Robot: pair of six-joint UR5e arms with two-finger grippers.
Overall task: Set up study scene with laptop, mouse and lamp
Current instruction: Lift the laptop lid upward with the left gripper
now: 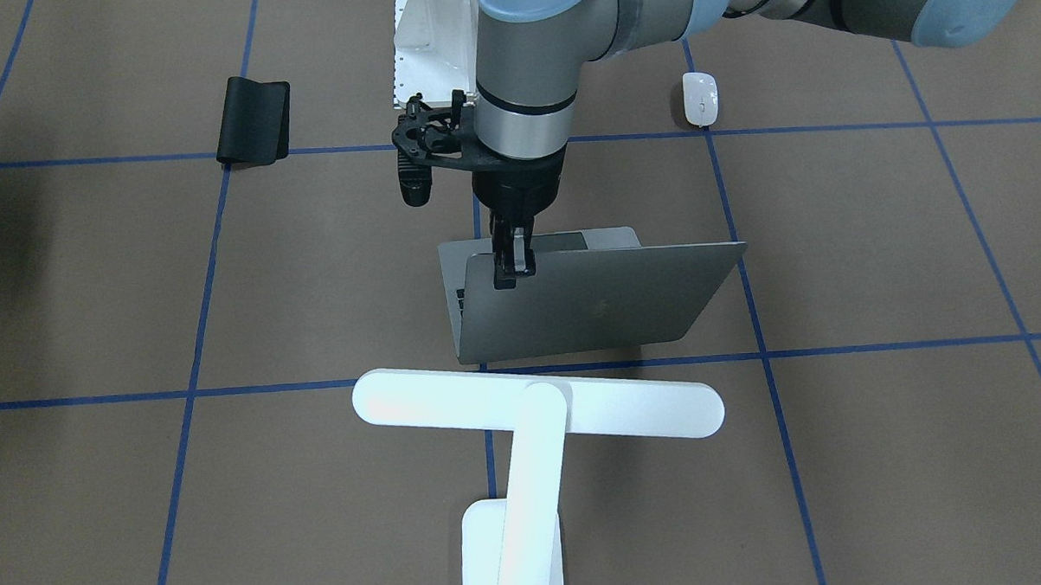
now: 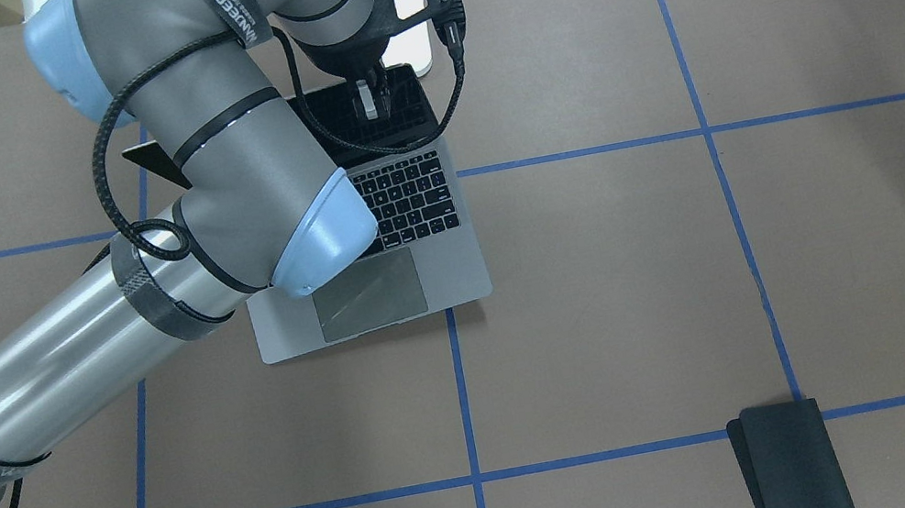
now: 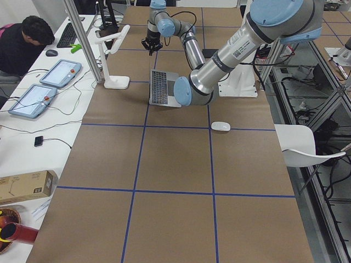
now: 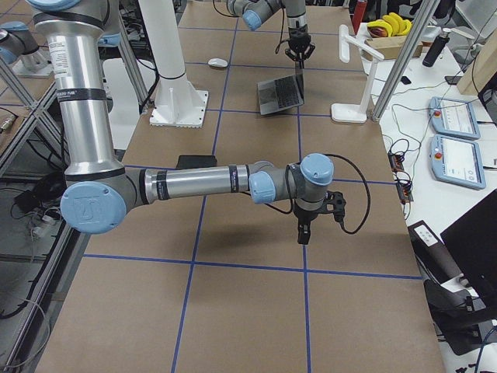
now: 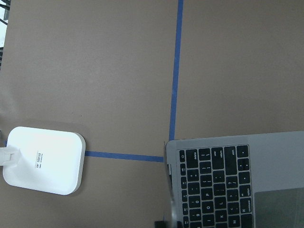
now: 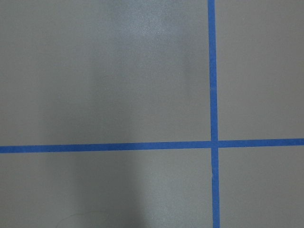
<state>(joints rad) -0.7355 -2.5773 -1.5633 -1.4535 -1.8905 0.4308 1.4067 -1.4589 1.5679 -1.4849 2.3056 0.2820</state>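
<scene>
One step underway: left gripper [image 1: 513, 271] is pinching the laptop [image 1: 590, 303] by its raised lid. By the operators' edge the lamp [image 1: 538, 413] is standing; the mouse [image 1: 700, 98], probably unplaced, is lying near the robot's edge.

You see two silver-grey tube arms with pale blue joint caps. Left arm [image 2: 65, 378]: black bands, black braided cable [image 2: 112, 132], black strap [image 2: 219, 2] with white letters. Left gripper [image 1: 511, 274] is black, with a black camera bracket [image 1: 424, 144] beside it. Right arm [image 4: 202, 184] has the same colours.
</scene>
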